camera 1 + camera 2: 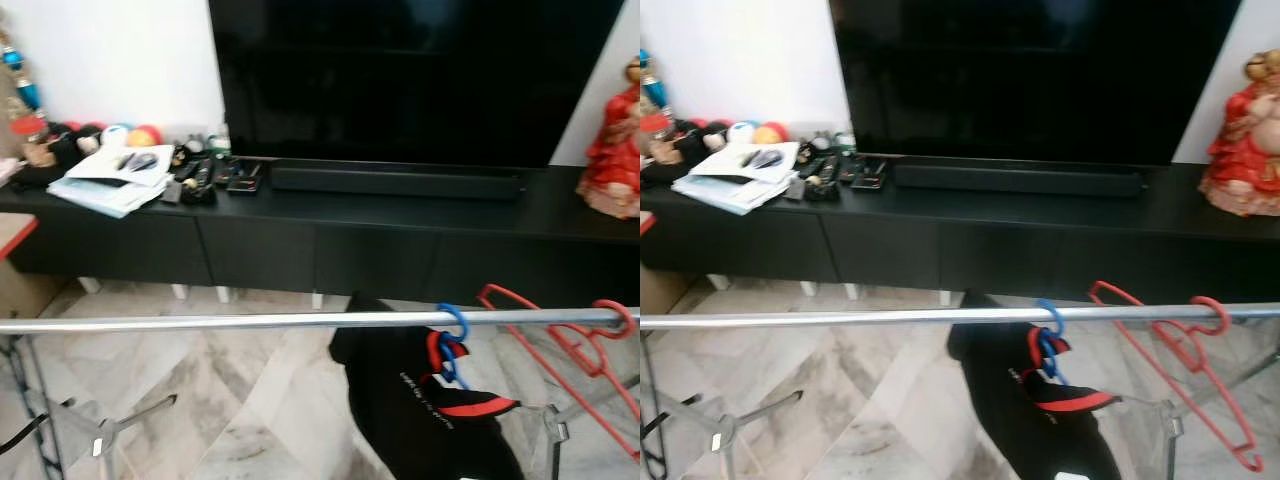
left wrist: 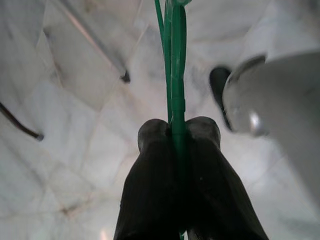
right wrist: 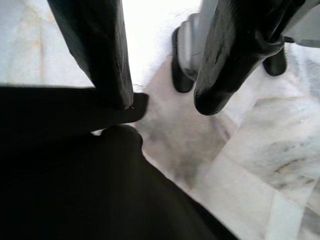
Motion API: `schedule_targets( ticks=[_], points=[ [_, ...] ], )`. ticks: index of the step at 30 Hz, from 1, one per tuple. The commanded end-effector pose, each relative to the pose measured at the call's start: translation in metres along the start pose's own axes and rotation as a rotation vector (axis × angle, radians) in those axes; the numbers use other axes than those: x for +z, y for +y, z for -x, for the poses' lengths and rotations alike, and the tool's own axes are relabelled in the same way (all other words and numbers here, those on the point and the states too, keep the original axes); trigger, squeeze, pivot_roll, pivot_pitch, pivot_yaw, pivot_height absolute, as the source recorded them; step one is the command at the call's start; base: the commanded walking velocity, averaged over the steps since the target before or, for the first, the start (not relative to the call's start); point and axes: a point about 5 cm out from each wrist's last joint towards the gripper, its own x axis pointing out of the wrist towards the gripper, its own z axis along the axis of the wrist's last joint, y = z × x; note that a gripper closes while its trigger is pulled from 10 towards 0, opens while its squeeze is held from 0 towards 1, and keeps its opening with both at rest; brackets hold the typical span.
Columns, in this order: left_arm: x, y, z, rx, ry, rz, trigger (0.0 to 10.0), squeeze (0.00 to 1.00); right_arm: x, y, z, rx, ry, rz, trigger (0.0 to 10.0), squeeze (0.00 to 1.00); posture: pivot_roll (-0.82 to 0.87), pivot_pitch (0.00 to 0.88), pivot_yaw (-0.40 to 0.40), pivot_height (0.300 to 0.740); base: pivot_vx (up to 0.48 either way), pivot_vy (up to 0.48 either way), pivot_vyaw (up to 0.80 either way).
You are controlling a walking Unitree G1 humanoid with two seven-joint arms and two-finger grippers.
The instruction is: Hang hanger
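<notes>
My left claw (image 2: 176, 131) is clamped tight on a thin green hanger (image 2: 174, 60), which runs out between the two fingers over the marble floor (image 2: 75, 165). My right claw (image 3: 165, 95) stands wide and holds nothing, hanging low over the floor beside some dark cloth (image 3: 75, 185).

Ahead of me the rail (image 1: 250, 321) runs across at waist level. A blue hanger (image 1: 455, 335) with a black garment (image 1: 420, 400) already hangs on it, and a red hanger (image 1: 575, 345) hooks on further to my right. The rail's middle stretch is bare, so that is where I judge the green one should go.

The risks, as I see them: the hanger is slim and gripped edge-on, so it could twist in my fingers as I lift, leaving the hook turned away from the rail. I cannot see the hook from here, so I may misjudge its height and knock the rail. Swinging too far right could snag the blue hanger.
</notes>
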Motion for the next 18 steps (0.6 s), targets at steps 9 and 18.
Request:
schedule_targets(
  ticks=[9,18],
  points=[
    [0.04,0.007,-0.003,0.031,-0.172,0.005,10.0,0.0,0.002,0.005,-0.001,0.019,-0.005,0.0,10.0,0.0,-0.03,0.018,0.034,0.74,0.0,0.0,0.0],
    [0.127,0.004,0.01,-0.129,-0.576,-0.196,10.0,0.0,0.002,0.005,-0.001,0.022,-0.003,0.005,10.0,0.0,-0.02,0.015,0.032,0.74,0.0,0.0,0.0]
  ],
)
